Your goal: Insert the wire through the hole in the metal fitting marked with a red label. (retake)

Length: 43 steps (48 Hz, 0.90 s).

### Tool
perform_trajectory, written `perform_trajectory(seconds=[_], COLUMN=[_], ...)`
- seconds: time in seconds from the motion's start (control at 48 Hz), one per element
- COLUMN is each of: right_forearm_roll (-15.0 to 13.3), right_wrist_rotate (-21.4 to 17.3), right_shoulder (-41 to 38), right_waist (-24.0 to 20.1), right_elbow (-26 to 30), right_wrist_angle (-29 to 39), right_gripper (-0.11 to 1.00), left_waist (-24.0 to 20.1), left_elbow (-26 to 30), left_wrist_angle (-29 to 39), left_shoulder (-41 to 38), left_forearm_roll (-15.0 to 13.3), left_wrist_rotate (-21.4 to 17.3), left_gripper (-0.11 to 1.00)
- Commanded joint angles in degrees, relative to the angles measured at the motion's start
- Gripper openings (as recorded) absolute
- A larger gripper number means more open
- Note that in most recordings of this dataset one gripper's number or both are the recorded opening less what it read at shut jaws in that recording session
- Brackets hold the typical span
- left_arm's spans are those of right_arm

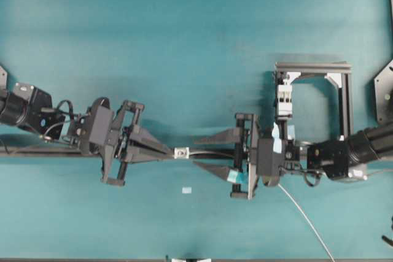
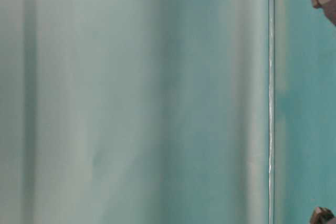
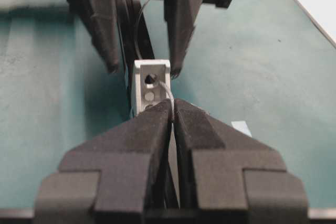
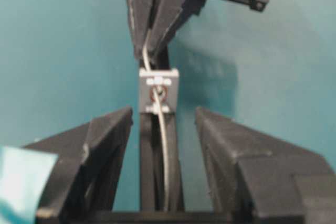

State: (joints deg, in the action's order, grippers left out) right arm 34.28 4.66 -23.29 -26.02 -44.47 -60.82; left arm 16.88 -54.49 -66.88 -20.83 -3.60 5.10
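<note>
The left gripper [image 3: 172,113] is closed on the wire [image 3: 167,90], feeding it through the metal fitting [image 3: 151,85]; the right gripper [image 4: 163,124] stands open, holding nothing.

This looks like a robotics lab bench. A plain teal table top [image 1: 184,29] fills the overhead view, bare of any household things. Two black robot arms reach in from opposite sides of it, the left arm [image 1: 37,111] and the right arm [image 1: 362,148]. Behind the right arm stands a black metal frame [image 1: 344,90] holding a white clamp block [image 1: 284,99]. The table-level view is too blurred to add much, perhaps a table edge.
</note>
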Motion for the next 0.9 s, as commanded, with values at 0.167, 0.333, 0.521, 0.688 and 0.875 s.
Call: perform_trajectory(seconds=[0.167,0.333,0.521,0.688,0.875], right_forearm_roll=[-0.88,-0.88,-0.88,-0.88,-0.88], right_wrist_rotate=[0.09,0.09,0.00,-0.18,-0.18], right_shoulder=[3.25,3.96,4.13,4.13,4.13], right_waist=[0.09,0.18,0.18,0.18,0.18], right_elbow=[-0.18,-0.88,-1.49,-1.58,-1.49], right_wrist_angle=[0.35,0.44,0.35,0.44,0.70], right_gripper=[0.59,0.59,0.59,0.59,0.59], left_waist=[0.44,0.53,1.76,2.20,2.20], left_elbow=[-1.05,-4.57,-8.44,-11.87,-15.03], left_wrist_angle=[0.62,0.88,0.97,2.90,7.21], left_shoulder=[3.16,5.62,8.96,13.18,18.28], left_forearm_roll=[0.26,0.26,0.53,0.53,0.62], left_wrist_rotate=[-0.09,-0.35,-2.90,-3.43,-3.43], left_gripper=[-0.10,-0.10,-0.10,-0.10,-0.10])
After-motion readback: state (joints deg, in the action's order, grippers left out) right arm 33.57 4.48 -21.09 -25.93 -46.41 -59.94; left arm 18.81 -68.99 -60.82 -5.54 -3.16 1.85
